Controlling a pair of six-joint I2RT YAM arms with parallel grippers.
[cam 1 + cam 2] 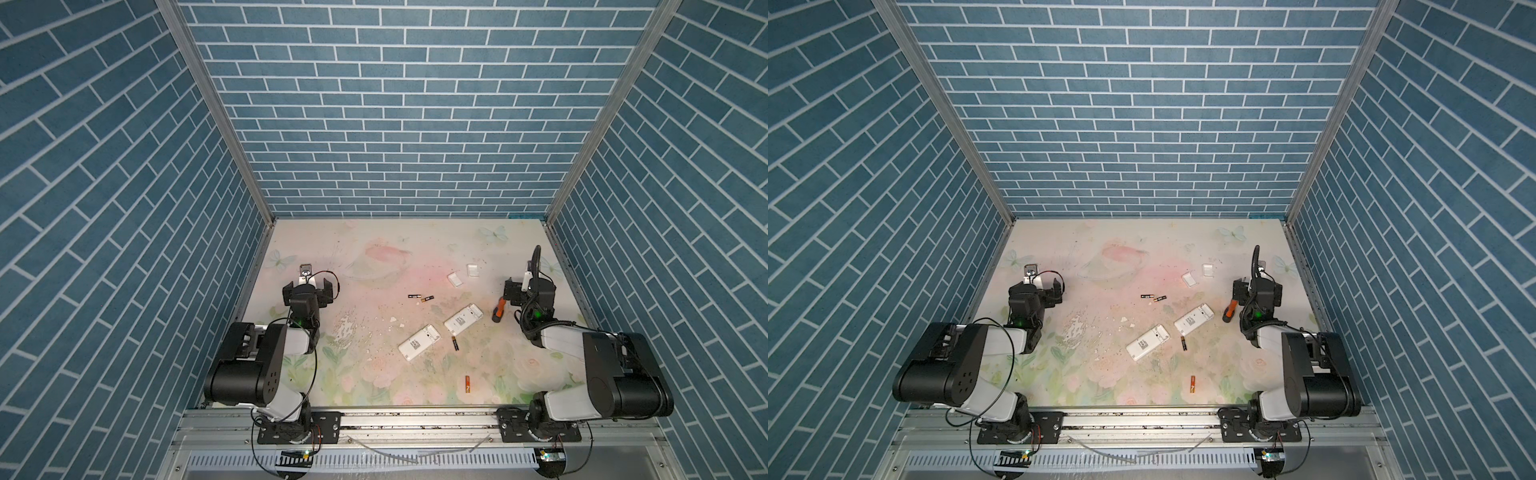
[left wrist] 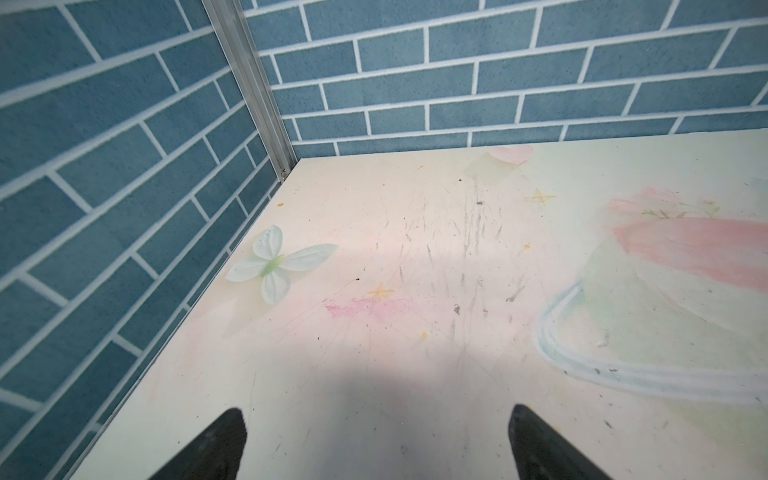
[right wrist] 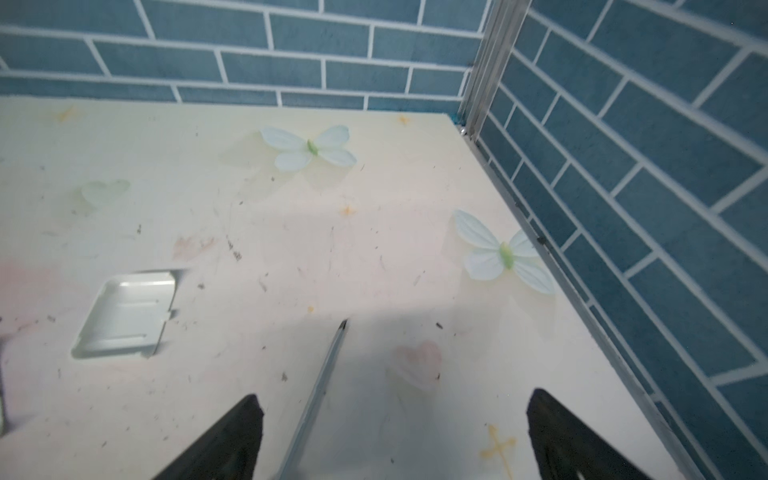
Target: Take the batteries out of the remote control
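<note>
Two white remote controls (image 1: pixel 419 342) (image 1: pixel 463 319) lie back-up mid-table in both top views. Several batteries lie loose on the table: two black ones end to end (image 1: pixel 413 296) (image 1: pixel 427 298), one black (image 1: pixel 455 343) beside the nearer remote, and an orange one (image 1: pixel 467 383) near the front. My left gripper (image 1: pixel 308 283) (image 2: pixel 378 415) stands open and empty at the far left. On the right, my right gripper (image 1: pixel 519 289) (image 3: pixel 395 399) is open over the orange-handled screwdriver (image 1: pixel 498 311). The screwdriver's shaft (image 3: pixel 322 386) lies between the fingers, untouched.
Two white battery covers (image 1: pixel 455 279) (image 1: pixel 472 270) lie behind the remotes; one (image 3: pixel 124 316) shows in the right wrist view. Blue brick walls close the table on three sides. Small crumbs and scuffs dot the flowered tabletop (image 1: pixel 374 249).
</note>
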